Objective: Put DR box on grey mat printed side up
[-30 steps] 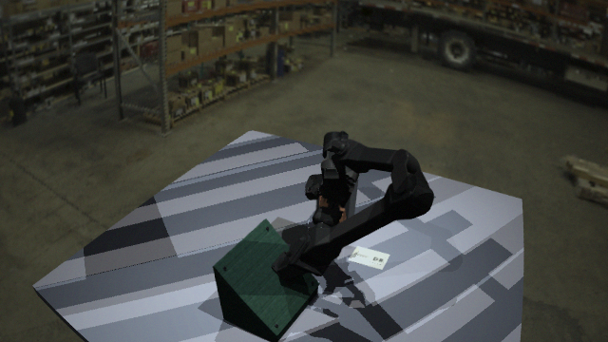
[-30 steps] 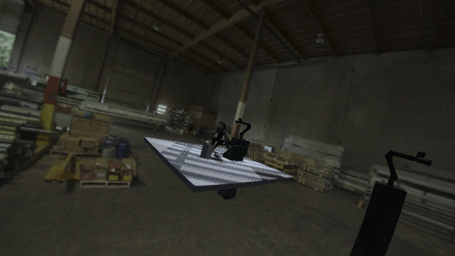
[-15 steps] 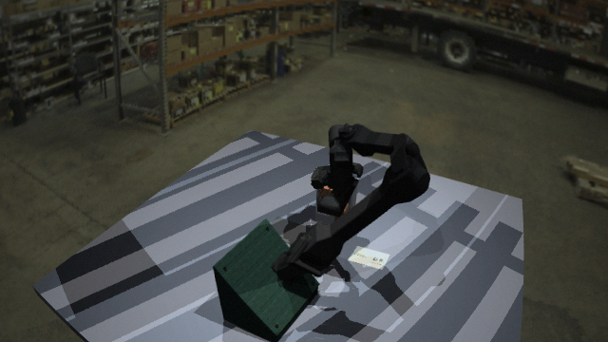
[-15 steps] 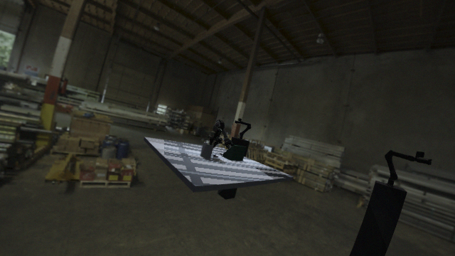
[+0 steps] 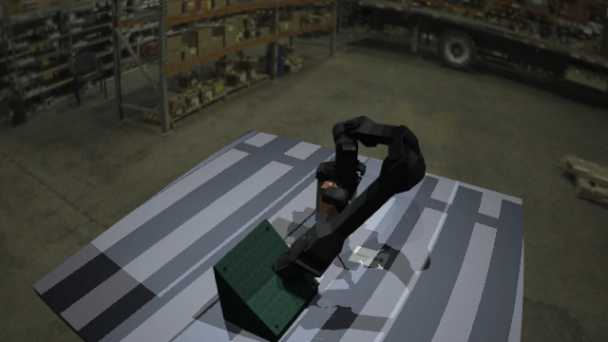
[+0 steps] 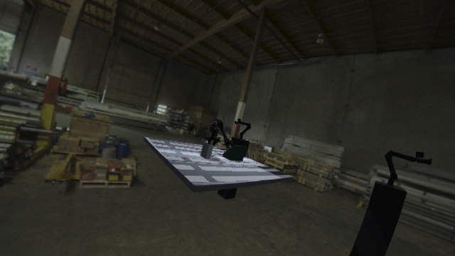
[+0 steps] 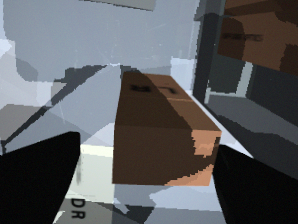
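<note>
Claw stands well open around 1 brown carton at the wrist view's centre, with a gap at left; its code is unreadable, so I cannot tell whether it is DR.

My black arm arches over the striped table, its base against the green wedge; a pale card lies nearby.

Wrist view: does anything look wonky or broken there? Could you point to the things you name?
The brown box [image 7: 155, 150] looks off-centre between the black fingers: there's a clear gap on one side and almost none on the other. Nothing looks broken.
</note>
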Robot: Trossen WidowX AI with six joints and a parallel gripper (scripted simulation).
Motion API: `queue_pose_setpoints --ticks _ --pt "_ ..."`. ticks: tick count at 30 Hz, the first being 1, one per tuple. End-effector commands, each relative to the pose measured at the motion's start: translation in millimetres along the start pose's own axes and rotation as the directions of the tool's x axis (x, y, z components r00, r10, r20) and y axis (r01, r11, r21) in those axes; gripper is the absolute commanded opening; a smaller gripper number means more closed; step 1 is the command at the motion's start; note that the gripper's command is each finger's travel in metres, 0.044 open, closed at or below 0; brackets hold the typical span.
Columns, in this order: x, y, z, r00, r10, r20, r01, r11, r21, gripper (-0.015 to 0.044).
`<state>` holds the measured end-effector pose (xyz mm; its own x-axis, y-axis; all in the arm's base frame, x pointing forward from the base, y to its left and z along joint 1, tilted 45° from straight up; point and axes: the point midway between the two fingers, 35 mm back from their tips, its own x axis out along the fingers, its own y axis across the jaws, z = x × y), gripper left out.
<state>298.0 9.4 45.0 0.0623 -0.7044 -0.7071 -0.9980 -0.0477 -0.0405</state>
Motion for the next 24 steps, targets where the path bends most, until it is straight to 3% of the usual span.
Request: queue_pose_setpoints --ticks 1,5,15,22,24 --pt "-1 1 0 1.0 -0.004 -0.002 0.004 1.0 -0.006 0.0347" --pt "-1 1 0 1.0 -0.004 -0.002 0.004 1.0 -0.006 0.044" --pt "-30 0 0 1.0 0.003 -0.001 -0.003 1.0 -0.007 0.044" --pt "-27 -1 -1 1.0 -0.003 -0.003 0.003 1.0 -0.009 0.0256" --pt "-27 -1 -1 1.0 -0.003 -0.003 0.003 1.0 -0.009 0.0242"
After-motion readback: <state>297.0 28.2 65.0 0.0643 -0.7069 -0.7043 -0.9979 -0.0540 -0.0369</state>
